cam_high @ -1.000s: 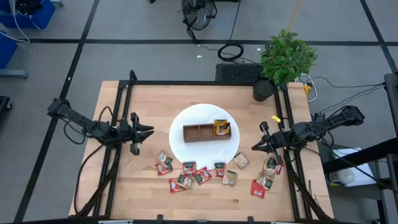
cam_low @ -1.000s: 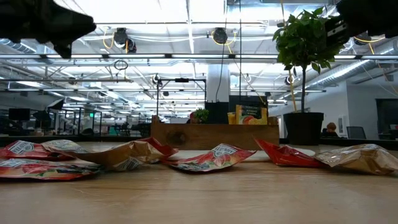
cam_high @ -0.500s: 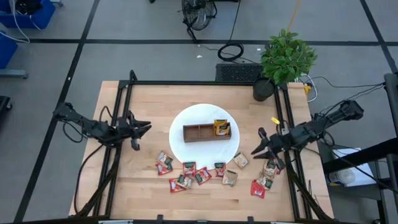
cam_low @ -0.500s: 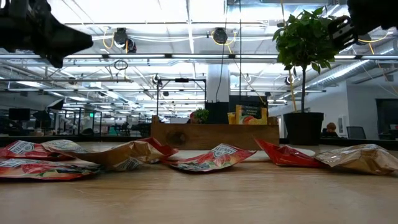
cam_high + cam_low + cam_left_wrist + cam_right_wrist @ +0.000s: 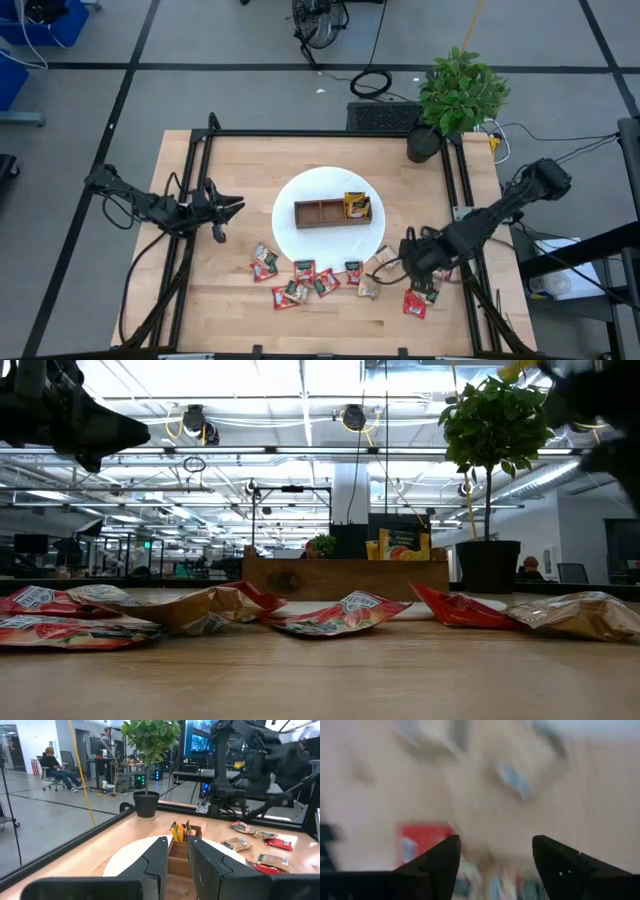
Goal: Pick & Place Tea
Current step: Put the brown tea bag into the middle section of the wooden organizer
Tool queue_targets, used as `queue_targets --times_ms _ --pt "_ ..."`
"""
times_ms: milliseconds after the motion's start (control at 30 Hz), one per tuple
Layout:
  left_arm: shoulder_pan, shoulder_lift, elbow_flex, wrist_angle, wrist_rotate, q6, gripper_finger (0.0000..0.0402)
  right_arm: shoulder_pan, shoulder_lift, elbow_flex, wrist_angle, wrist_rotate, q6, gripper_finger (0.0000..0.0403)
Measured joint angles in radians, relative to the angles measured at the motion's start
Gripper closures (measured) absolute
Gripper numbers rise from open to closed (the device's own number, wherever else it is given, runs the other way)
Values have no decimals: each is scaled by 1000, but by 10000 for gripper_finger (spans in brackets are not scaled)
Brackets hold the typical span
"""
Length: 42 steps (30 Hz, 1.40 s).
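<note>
Right tool (image 5: 405,262): it hangs low over the desk (image 5: 230,290), arm bent and stretched in from the right edge. Its two fingers (image 5: 440,862) stand apart with nothing between them.
Under the right tool: a red tea bag (image 5: 420,840) and more tea bags, all blurry.
Tea bags (image 5: 320,278): they lie loose on the desk in a row, just beside the right tool and out past its tip, some red and some tan.
Tray (image 5: 322,213): farther from the right tool, a brown wooden tray on a white plate (image 5: 300,190), with yellow tea bags (image 5: 357,205) standing in its end part.
Left tool (image 5: 238,208): far across the plate, held level above the desk. Its fingers (image 5: 155,860) are close together, with a thin gap, holding nothing.
</note>
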Motion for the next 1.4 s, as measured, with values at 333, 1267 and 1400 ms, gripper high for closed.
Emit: queue_targets --times_ms 333,1267,1400 --pt "0 0 0 1 0 -2 323 99 171 -80 78 -114 262 197" --pt "0 0 0 4 -1 -2 323 147 202 -189 68 -112 403 373" --pt "0 0 0 4 0 -2 323 147 203 -190 68 -113 394 386"
